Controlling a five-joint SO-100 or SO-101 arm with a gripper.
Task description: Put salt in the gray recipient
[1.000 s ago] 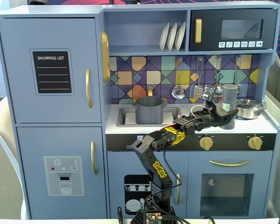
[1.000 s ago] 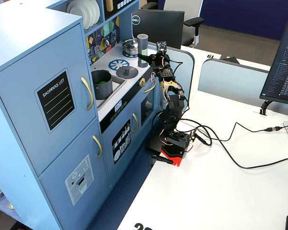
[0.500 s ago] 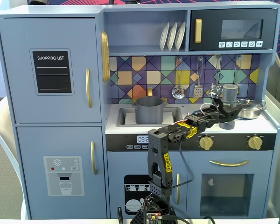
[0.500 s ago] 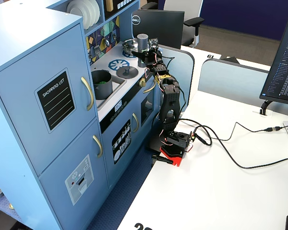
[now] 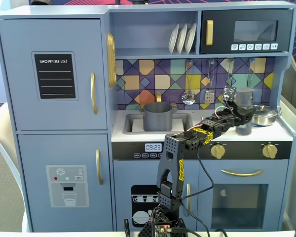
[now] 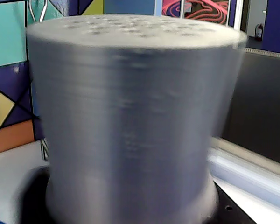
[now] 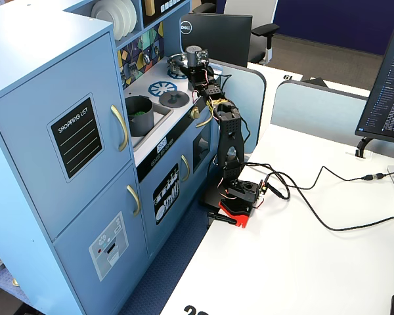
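Note:
The salt shaker (image 5: 243, 97), dark gray with a perforated lighter cap, stands upright on the stove top at the right of the toy kitchen. My gripper (image 5: 240, 117) is shut on its body below the cap. In the wrist view the blurred shaker (image 6: 130, 116) fills the frame, with dark jaw parts at both lower corners. Its label is not visible. The gray recipient (image 5: 158, 116), a matte pot with side handles, sits in the sink to the left; it also shows in a fixed view (image 7: 139, 113), well apart from the gripper (image 7: 198, 65).
A shiny steel lidded pan (image 5: 264, 114) stands behind and to the right of the shaker. A flat gray lid (image 7: 174, 98) lies on the stove between sink and gripper. A ladle (image 5: 188, 97) and spatula (image 5: 209, 94) hang on the tiled back wall. The microwave shelf overhangs the counter.

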